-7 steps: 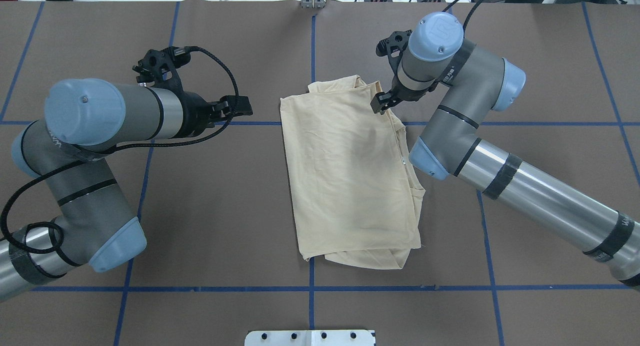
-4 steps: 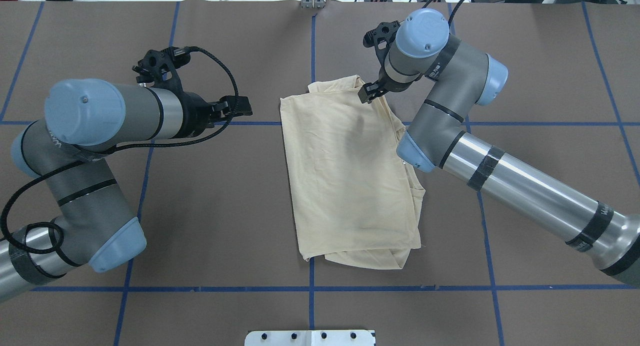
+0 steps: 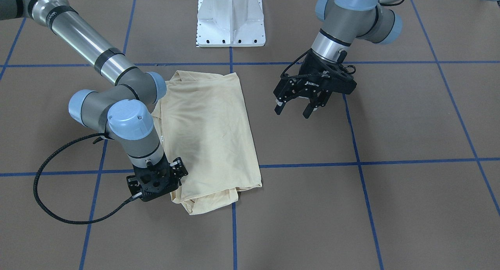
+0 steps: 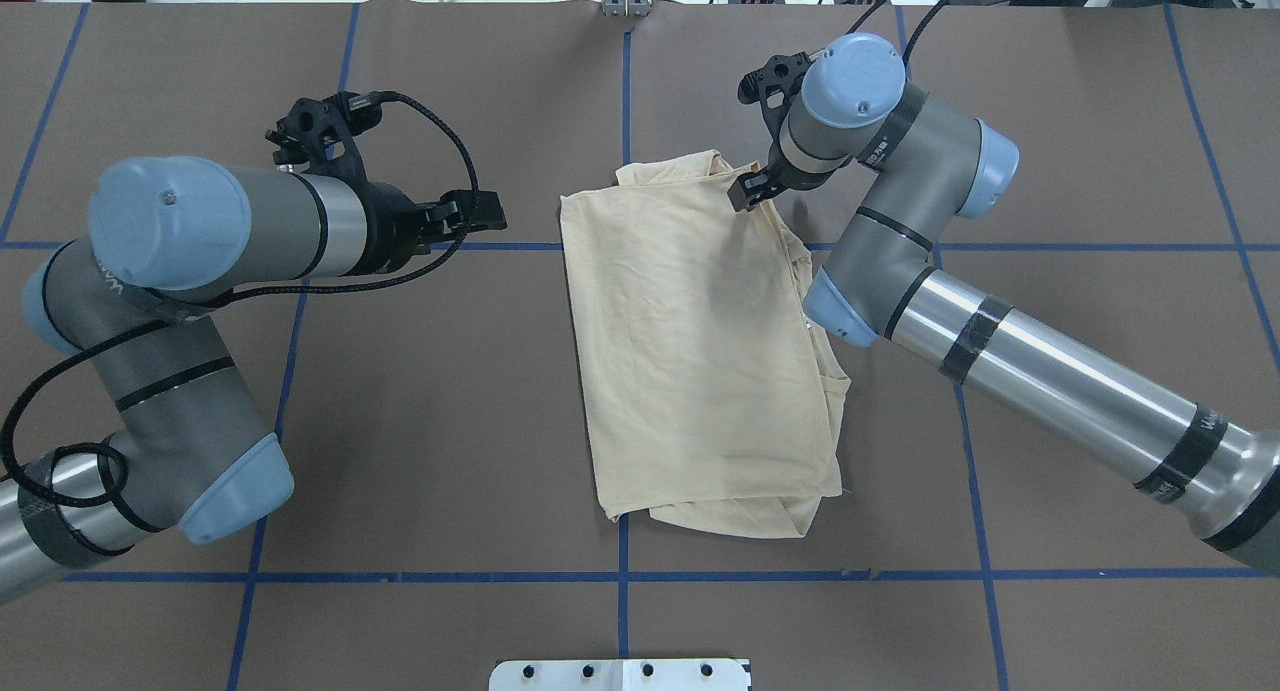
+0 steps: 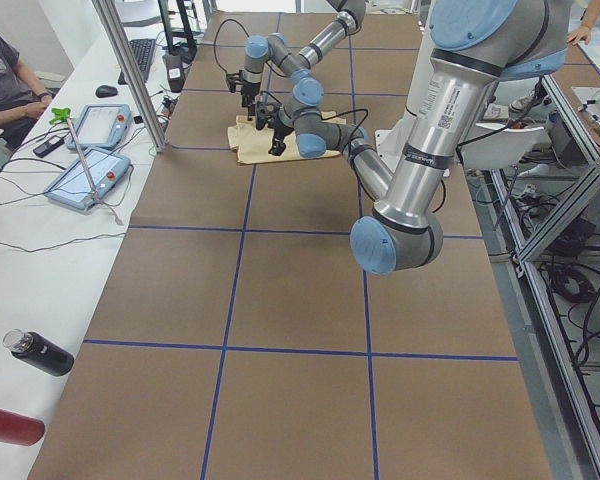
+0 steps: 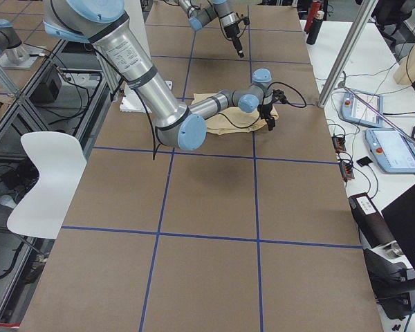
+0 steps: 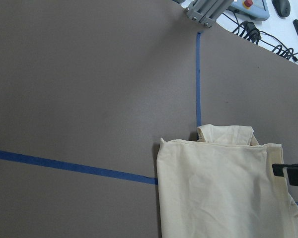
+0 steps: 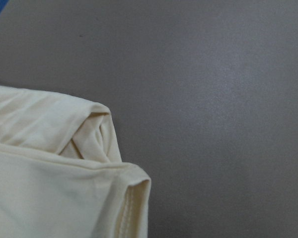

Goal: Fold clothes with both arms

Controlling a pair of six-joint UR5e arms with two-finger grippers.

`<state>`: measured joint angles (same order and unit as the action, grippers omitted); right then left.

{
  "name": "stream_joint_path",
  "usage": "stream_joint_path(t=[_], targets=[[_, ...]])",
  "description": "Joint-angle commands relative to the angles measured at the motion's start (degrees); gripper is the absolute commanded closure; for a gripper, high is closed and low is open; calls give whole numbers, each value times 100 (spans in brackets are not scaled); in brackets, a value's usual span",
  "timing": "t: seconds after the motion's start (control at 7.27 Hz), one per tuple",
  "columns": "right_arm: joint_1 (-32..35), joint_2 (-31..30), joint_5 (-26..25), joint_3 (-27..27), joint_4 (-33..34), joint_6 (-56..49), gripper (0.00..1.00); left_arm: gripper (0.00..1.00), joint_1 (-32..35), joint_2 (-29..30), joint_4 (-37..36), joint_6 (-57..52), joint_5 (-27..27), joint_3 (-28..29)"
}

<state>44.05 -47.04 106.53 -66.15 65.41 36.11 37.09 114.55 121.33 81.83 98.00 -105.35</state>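
Left arm (image 4: pixel 170 221), grey metal with light-blue joint caps: elbow bent, wrist reaching toward the table's middle. Left black two-finger gripper (image 3: pixel 292 111): fingers spread wide with nothing between them, hanging above the bare brown tabletop (image 4: pixel 450 421), well apart from the cloth. Pale cream-yellow T-shirt (image 4: pixel 690 351) of thin fabric: folded to a long rectangle, plain side up, flat at the table's centre across a blue tape line (image 4: pixel 620 571), loose layers bunched at the end nearest the robot. Right arm (image 4: pixel 1000 331), same make: stretched over the shirt's right edge. Right black two-finger gripper (image 4: pixel 745 191): pointing down at the shirt's far right corner; I cannot tell how its fingers stand.
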Motion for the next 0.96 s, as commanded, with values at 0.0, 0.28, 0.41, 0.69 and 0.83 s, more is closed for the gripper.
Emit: stream_joint_path(t=[0.0, 0.28, 0.41, 0.69, 0.83], targets=[[85, -94, 8, 23, -11, -33, 0, 0, 0, 41, -13, 0, 9, -3], [174, -147, 44, 23, -11, -42, 0, 0, 0, 41, -13, 9, 9, 5], [174, -156, 44, 23, -2, -34, 0, 0, 0, 41, -13, 0, 0, -3], [349, -130, 410, -81, -2, -25, 0, 0, 0, 102, 4, 9, 9, 5], [445, -208, 770, -326, 59, 1, 0, 0, -61, 129, 13, 122, 0, -3]])
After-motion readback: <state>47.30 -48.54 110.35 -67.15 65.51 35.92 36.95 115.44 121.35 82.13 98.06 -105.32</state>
